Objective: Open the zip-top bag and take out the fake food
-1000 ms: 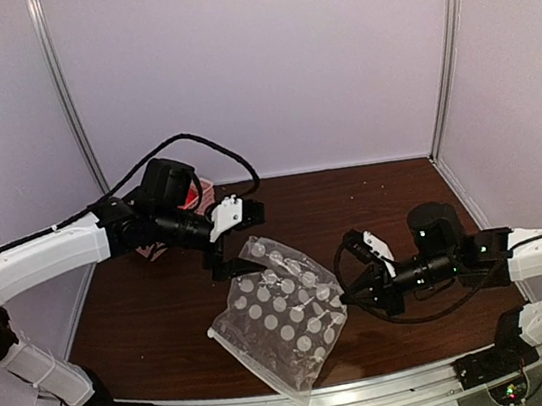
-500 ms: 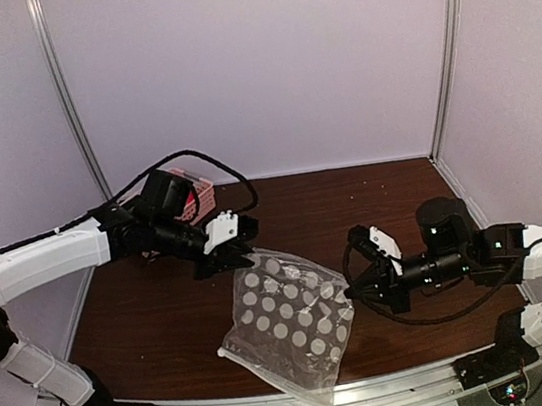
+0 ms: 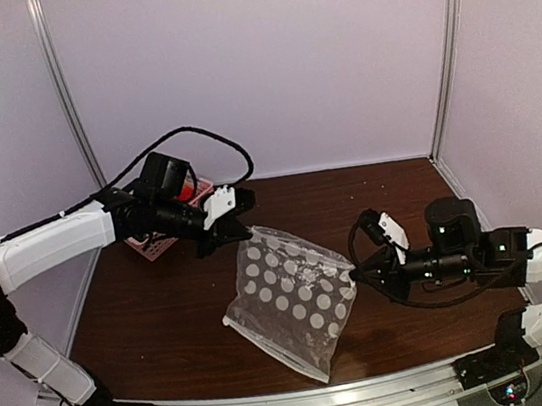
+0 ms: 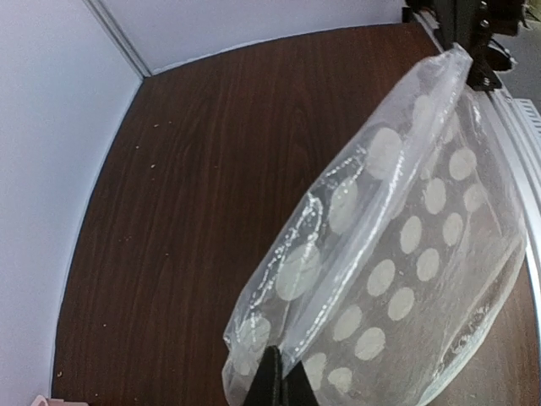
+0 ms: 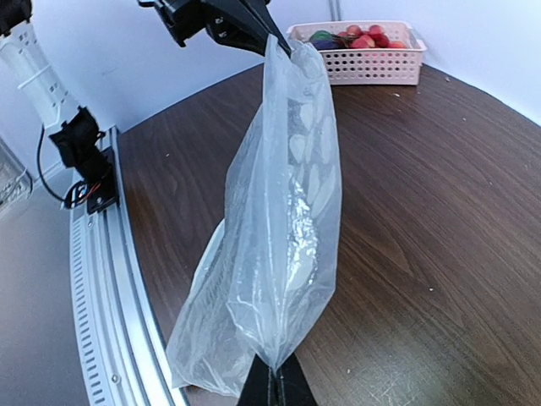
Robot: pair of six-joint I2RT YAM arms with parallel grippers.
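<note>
Left gripper [image 3: 236, 232]: pressed together on the bag's upper-left corner, pinching plastic at the bottom edge of the left wrist view. Drawn toward the upper left of the top view over the last second.
Right gripper [image 3: 360, 273]: closed on the opposite corner, right of centre in the top view. Backed off toward the right edge in the same second.
Zip-top bag [image 3: 294, 296]: centre of the top view, strung between the two pinch points. Slack, crumpled and further left a second ago; now pulled taut along its top edge and shifted right. Lower end sags toward the near rail; contact with the table [image 3: 145, 312] cannot be told.
Bag contents: nothing coloured visible through the dotted plastic in either wrist view; most likely empty.
Fake food [image 5: 359, 37]: red, green and purple pieces in the pink basket [image 5: 372, 63], upper right of the right wrist view, well apart from the bag.
Meaning for the task: removal looks already done. The fresh stretch reads as a last spreading or check of an emptied bag rather than a first opening.
Risk: thin plastic slipping from either pinch under more tension.
</note>
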